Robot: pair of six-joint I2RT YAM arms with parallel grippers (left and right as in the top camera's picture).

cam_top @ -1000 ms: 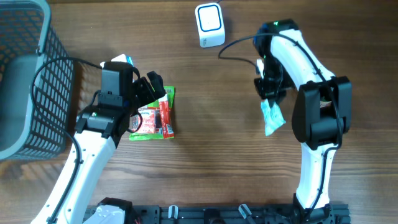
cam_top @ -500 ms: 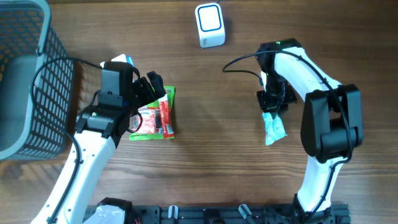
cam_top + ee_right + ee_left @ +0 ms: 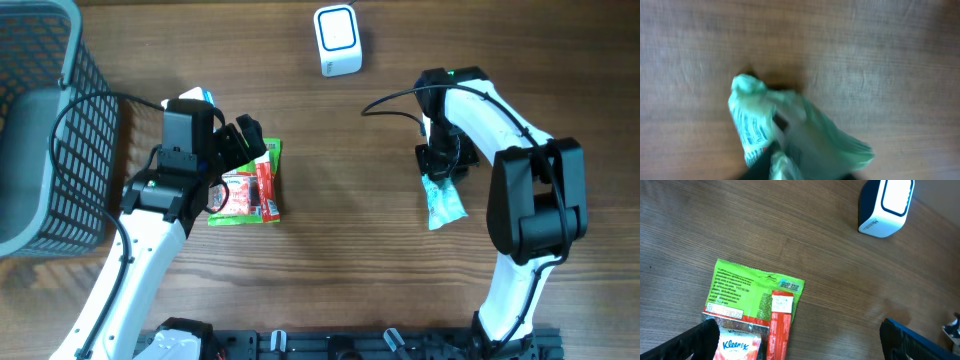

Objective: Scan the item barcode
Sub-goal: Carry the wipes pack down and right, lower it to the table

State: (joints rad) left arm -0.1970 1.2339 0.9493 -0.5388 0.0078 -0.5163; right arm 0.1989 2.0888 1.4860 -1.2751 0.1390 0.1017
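Note:
The white barcode scanner [image 3: 337,40] [image 3: 887,205] stands at the back of the table. A crumpled teal packet [image 3: 441,203] [image 3: 790,130] sits right at my right gripper [image 3: 438,162] [image 3: 795,172]. The blurred wrist view hides whether its jaws still pinch it or whether it rests on the wood. My left gripper [image 3: 235,150] [image 3: 800,342] hovers open over a pile: a green packet [image 3: 245,185] [image 3: 755,290], a red stick pack [image 3: 780,325] and a Kleenex pack [image 3: 737,347]. Nothing lies between its fingers [image 3: 695,340].
A grey mesh basket [image 3: 40,120] fills the far left of the table. A black cable [image 3: 385,72] runs from the right arm toward the scanner. Bare wood lies between the pile and the right arm.
My right arm has moved away from the scanner toward the table's front, lowering the teal packet with it. The left arm and the pile have not moved.

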